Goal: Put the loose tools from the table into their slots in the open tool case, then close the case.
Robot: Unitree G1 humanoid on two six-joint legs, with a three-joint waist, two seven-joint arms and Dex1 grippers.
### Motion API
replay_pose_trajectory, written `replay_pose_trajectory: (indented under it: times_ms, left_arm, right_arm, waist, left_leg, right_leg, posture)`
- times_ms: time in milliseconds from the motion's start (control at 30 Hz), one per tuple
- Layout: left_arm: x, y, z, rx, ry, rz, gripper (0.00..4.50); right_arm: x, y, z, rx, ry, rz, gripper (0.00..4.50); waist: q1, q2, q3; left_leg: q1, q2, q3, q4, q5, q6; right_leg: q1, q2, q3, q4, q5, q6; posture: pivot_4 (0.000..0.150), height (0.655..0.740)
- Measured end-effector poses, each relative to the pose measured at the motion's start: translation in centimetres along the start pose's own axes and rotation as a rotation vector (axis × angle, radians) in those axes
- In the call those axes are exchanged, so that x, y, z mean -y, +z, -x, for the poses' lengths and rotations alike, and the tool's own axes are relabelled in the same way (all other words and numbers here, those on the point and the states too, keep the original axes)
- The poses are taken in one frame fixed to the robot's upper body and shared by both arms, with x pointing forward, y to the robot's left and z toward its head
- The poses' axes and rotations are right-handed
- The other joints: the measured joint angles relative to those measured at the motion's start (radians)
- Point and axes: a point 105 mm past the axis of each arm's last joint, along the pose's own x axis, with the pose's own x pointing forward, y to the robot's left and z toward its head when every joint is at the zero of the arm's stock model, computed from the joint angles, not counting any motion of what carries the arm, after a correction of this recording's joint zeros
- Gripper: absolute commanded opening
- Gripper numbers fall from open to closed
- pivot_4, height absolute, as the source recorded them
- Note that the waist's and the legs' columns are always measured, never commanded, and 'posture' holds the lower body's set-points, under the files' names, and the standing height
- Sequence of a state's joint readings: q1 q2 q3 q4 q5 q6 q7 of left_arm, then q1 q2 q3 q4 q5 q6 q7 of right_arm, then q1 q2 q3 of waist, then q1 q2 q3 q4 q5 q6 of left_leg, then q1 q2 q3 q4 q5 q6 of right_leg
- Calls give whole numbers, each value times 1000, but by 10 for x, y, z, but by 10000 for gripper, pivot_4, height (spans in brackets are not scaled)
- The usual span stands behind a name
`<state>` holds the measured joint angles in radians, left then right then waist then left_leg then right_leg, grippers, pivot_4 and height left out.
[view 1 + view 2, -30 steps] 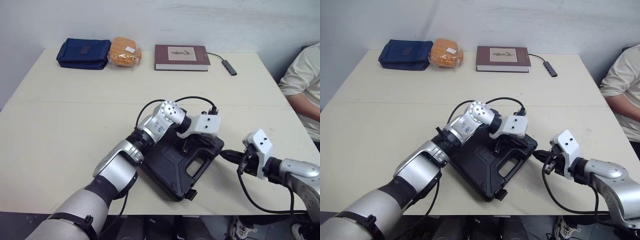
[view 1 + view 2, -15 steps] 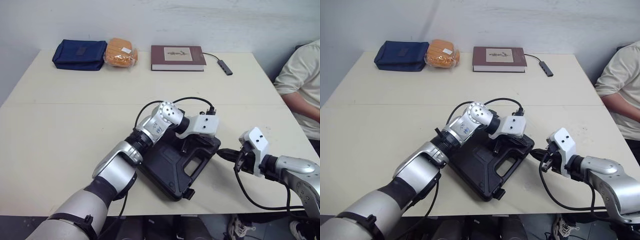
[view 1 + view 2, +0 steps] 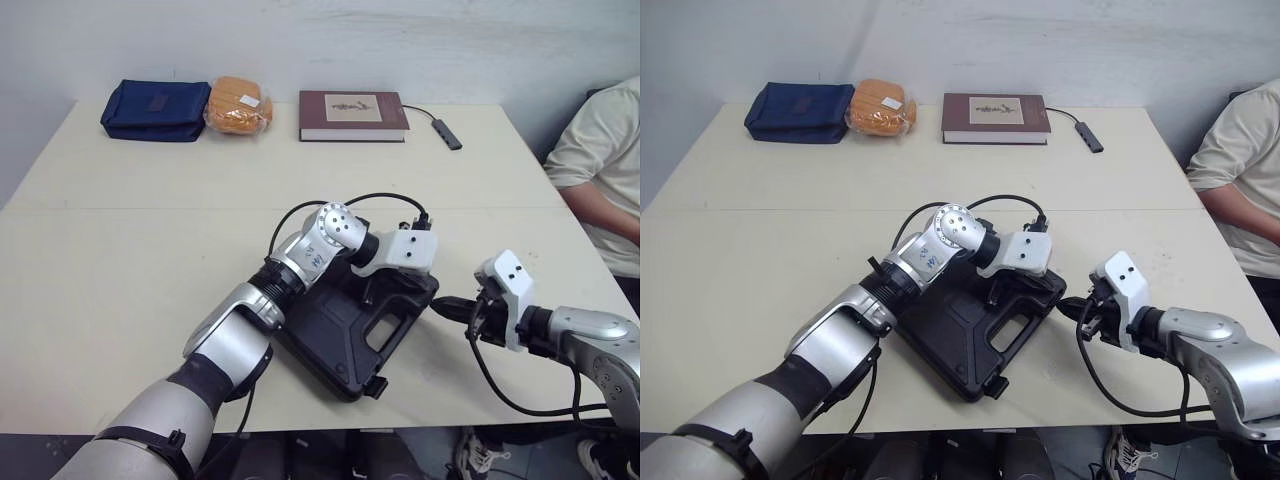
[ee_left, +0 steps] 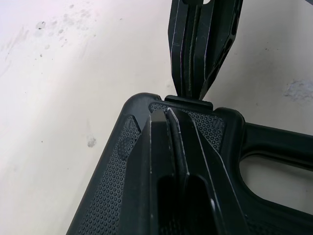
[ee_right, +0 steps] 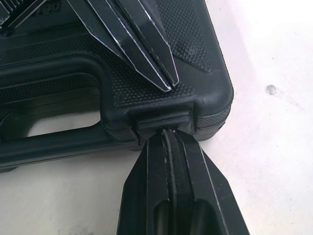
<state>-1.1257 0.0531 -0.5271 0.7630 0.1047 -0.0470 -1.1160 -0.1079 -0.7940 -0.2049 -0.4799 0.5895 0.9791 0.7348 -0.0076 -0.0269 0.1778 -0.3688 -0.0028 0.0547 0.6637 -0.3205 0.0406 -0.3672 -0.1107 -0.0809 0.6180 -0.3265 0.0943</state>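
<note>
Currently, the closed tool case (image 3: 340, 325) is held beneath the pressed-together left end effector (image 3: 378, 292), its latch (image 5: 162, 120) touched by the pressed-together right end effector (image 3: 441, 306), where slippage may be caused by off-centre pushing.

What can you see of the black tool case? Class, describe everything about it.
The tool case is black, apparently hard plastic with a dimpled texture, a moulded handle and edge latches. It lies closed and flat, askew, near the front edge of the table. The shut left gripper rests on its lid near a corner; the shut right gripper touches a latch on its handle side.
</note>
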Motion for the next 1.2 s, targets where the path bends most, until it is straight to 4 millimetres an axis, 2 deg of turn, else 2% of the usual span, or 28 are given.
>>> replay_pose_trajectory:
  times_ms: [267,400,600,733,800,967,1200]
  left_arm:
    - [0,0,0,1,3,0,156]
    - [0,3,-1,13,7,3,156]
    - [1,-4,27,80,11,158,156]
    - [8,-7,45,98,-18,221,156]
    - [9,-6,47,93,-22,227,156]
    - [6,-4,38,93,0,201,156]
    - [1,5,21,113,19,170,156]
  right_arm:
    - [1,2,2,-17,3,21,0]
    - [-13,3,13,-28,56,139,0]
    - [-10,-14,37,-85,39,132,0]
    - [-19,-24,41,-111,87,117,0]
    - [-18,-20,39,-97,84,138,0]
    - [-6,-6,28,-58,41,180,0]
    - [4,-7,16,-63,25,161,0]
  waist:
    - [1,0,0]
    - [9,1,0]
    - [11,6,3]
    - [18,10,6]
    - [24,11,6]
    - [39,11,7]
    - [36,11,7]
  left_leg:
    - [0,0,0,0,0,0]
    - [-1,0,-1,0,-1,0]
    - [-3,0,-1,0,0,-1]
    - [-8,-1,-1,0,3,-6]
    - [-9,-2,-1,0,4,-5]
    - [-10,-2,-2,1,4,-5]
    - [-15,-3,-3,2,7,-4]
  right_leg:
    - [0,0,0,0,0,0]
    - [0,0,-1,-2,0,0]
    - [-1,0,-2,-3,0,0]
    - [-6,0,-3,-1,0,0]
    - [-6,0,-3,-1,0,0]
    - [-7,-1,-4,-2,0,1]
    - [-9,-1,-7,-4,1,2]
  posture:
    - [1500,7400]
    - [1500,7400]
    - [1500,7400]
    - [1500,7400]
    - [1500,7400]
    - [1500,7400]
    - [1500,7400]
